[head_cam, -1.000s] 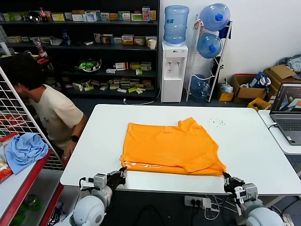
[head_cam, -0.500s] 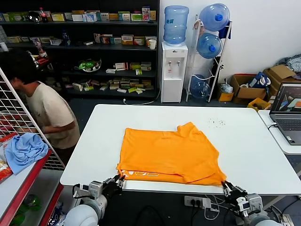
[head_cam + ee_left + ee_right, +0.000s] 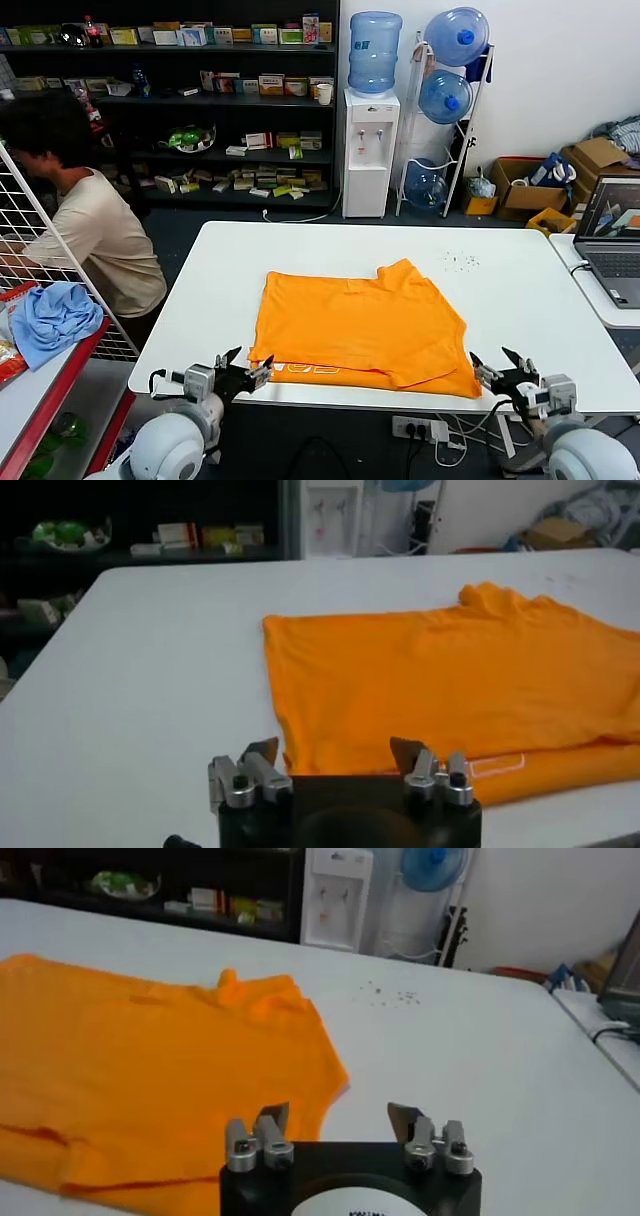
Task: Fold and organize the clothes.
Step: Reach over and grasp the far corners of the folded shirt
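The bright orange T-shirt (image 3: 365, 325) lies folded flat on the white table (image 3: 230, 270), its near hem at the front edge. It also shows in the left wrist view (image 3: 440, 685) and the right wrist view (image 3: 150, 1063). My left gripper (image 3: 245, 368) is open and empty just off the shirt's near left corner, at the table's front edge. My right gripper (image 3: 497, 365) is open and empty just off the shirt's near right corner. In the wrist views the left gripper (image 3: 335, 752) and right gripper (image 3: 338, 1116) hold nothing.
A person (image 3: 85, 235) crouches left of the table by a wire rack. A light blue cloth (image 3: 50, 318) lies on the red shelf at left. A laptop (image 3: 612, 240) sits on a side table at right. Shelves and a water dispenser (image 3: 370, 150) stand behind.
Both grippers have opened and let go of the shirt's near corners. The shirt's near hem now rests on the table edge. The person at left has shifted.
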You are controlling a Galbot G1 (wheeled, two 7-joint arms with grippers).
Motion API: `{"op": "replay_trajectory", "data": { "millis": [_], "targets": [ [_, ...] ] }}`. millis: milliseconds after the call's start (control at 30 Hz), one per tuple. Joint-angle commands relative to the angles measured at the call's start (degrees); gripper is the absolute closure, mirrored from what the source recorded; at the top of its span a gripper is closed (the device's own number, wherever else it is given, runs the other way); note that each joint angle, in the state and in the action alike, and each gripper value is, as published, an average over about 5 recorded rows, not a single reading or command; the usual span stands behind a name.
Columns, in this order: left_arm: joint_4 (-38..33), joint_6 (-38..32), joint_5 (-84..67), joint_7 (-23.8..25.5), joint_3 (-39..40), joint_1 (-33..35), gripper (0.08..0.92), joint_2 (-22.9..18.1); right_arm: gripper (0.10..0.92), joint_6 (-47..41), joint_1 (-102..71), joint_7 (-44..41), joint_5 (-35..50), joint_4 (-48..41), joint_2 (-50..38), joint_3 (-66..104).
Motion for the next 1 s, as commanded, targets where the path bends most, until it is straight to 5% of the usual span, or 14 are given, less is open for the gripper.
{"op": "replay_trajectory", "data": {
  "millis": [33, 500, 1000],
  "targets": [
    [15.65, -3.15, 0.79, 2.46, 5.25, -18.54, 0.186, -6.38, 0.210, -1.31, 26.69, -5.10, 4.97, -18.88, 0.20, -9.94],
    [43.90, -3.39, -1.12, 4.39, 12.20, -37.41, 0.177, -17.25, 0.203, -6.34, 52.09, -15.77, -3.34, -48.17, 11.98, -20.20],
    [59.84, -8.19, 4.96, 8.69, 11.70, -40.55, 0.177, -23.59, 0.203, -1.98, 54.50, -24.22, -12.43, -60.62, 22.04, -20.87]
  ]
}}
